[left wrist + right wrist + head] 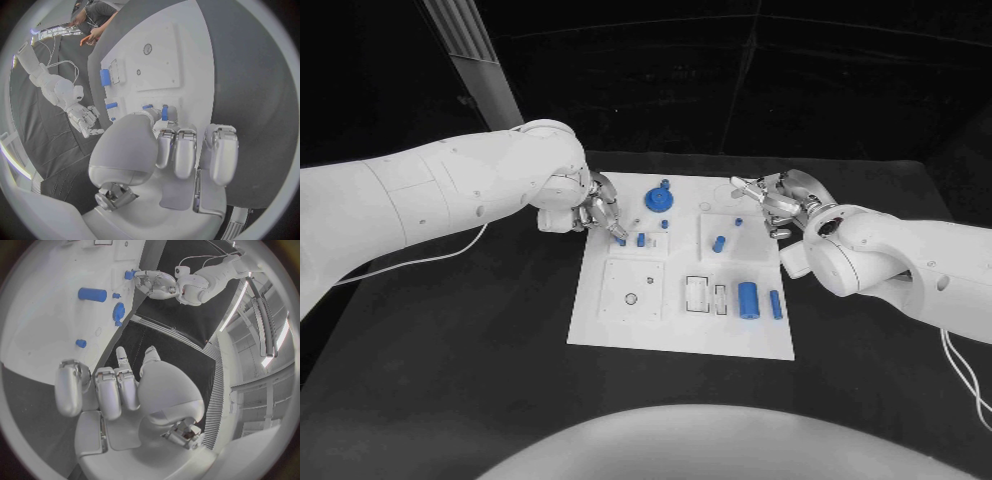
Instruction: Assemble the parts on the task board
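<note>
Black table (473,330), dark backdrop, pale slanted column (476,60)

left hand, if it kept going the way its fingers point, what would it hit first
Probably the small upright blue peg just beyond the left hand, standing on the task board. Depth is unclear, so the fingertips may already touch it.

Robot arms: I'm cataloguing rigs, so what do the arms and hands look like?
Both arms have smooth, rounded white shells. Each ends in a silver, many-fingered hand, left hand and right hand, with pale segmented fingers. Thin white cables trail from each arm over the black table.
</note>
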{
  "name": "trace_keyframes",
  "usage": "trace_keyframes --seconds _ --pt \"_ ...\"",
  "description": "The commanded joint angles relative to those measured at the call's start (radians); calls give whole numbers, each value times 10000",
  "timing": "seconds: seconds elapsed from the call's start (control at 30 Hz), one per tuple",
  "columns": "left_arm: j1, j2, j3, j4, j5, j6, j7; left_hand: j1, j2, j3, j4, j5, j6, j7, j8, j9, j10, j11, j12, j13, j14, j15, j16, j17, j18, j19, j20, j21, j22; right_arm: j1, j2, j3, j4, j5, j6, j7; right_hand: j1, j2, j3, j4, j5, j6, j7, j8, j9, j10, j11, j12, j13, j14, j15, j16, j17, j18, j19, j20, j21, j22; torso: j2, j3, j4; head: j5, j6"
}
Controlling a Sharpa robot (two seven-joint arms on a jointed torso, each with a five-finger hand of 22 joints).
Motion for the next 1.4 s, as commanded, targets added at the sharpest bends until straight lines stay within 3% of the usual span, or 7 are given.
trace_keyframes --seconds 0.03,0.43,0.87,1.4 --pt "-96 26 -55 -1 -128 294 -205 -146 -2 7 11 -85 -11 -93 20 16 1041 -2 17 2629 1039 -8 25 2635 -65 1070 -41 40 2633 13 3 4 20 -3 23 66 75 14 -62 19 52 48 -35 25 -12 1041 -98 22 2601 1039 -69 24 2635 204 9 -86 -63 1524 2 0 8 -16 -6" --pt "-124 50 -55 -50 -128 424 -175 -378 -36 -170 87 -245 -27 -86 -7 28 1041 5 17 2629 1039 -1 25 2635 -65 1070 -33 40 2633 13 -7 4 24 17 17 62 72 18 -68 21 47 58 -37 29 -12 1041 -100 22 2601 1039 -70 24 2635 198 26 -87 -41 1539 -4 1 1 -15 -13" --pt "-137 69 -55 -81 -128 605 -80 -1326 -45 -1031 112 -387 -21 -72 -184 -45 1041 15 17 2629 1039 12 25 2635 -65 1070 -20 40 2633 13 -7 4 28 42 8 63 71 19 -69 21 46 59 -38 29 -12 1041 -100 22 2601 1039 -70 24 2635 196 31 -87 -34 1543 0 0 -3 -30 -14" --pt "-149 132 -55 -204 -128 739 -99 -1065 28 -1077 -40 -457 -105 -103 -234 -59 1041 -8 17 2629 1039 9 25 2635 -65 1070 -16 40 2633 13 -15 4 37 44 19 55 69 27 -76 22 44 67 -40 31 -14 1041 -102 22 2601 1039 -72 24 2635 190 46 -89 -16 1556 0 2 6 -44 -30"
